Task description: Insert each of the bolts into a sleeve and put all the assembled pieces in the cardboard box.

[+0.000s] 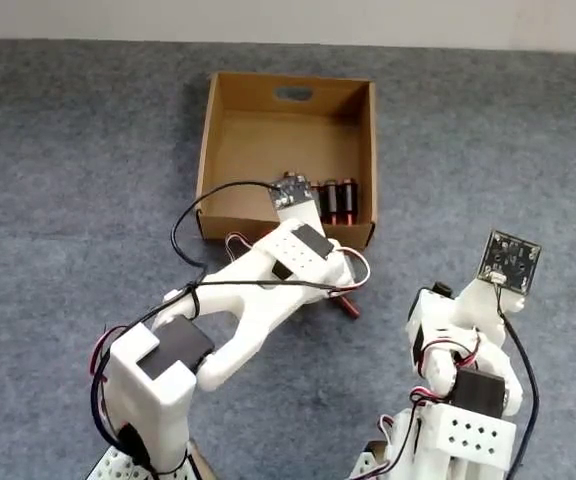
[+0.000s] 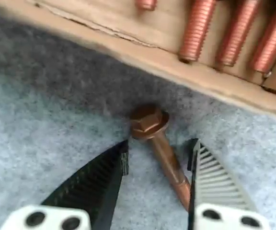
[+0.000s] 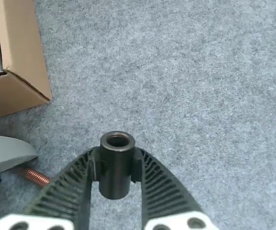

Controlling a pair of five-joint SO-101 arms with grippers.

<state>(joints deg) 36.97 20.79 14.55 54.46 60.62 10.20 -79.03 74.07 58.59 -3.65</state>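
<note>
A copper bolt (image 2: 153,129) with a hex head lies on the grey carpet just outside the cardboard box's front wall (image 2: 176,62). My left gripper (image 2: 159,148) is open, one finger on each side of the bolt's shaft. In the high view the left arm reaches to the box's (image 1: 206,150) front right corner, with the bolt (image 1: 351,307) sticking out beneath it. My right gripper (image 3: 115,165) is shut on a black sleeve (image 3: 116,143), held upright with its hole facing up, above the carpet to the right of the box. Several assembled pieces (image 1: 334,200) lie inside the box.
The threaded ends of the assembled pieces (image 2: 195,28) line the box's front wall inside. The box's corner (image 3: 18,72) and the bolt's threaded tip (image 3: 35,176) are close to the right gripper. Open carpet (image 1: 488,130) spreads right of the box.
</note>
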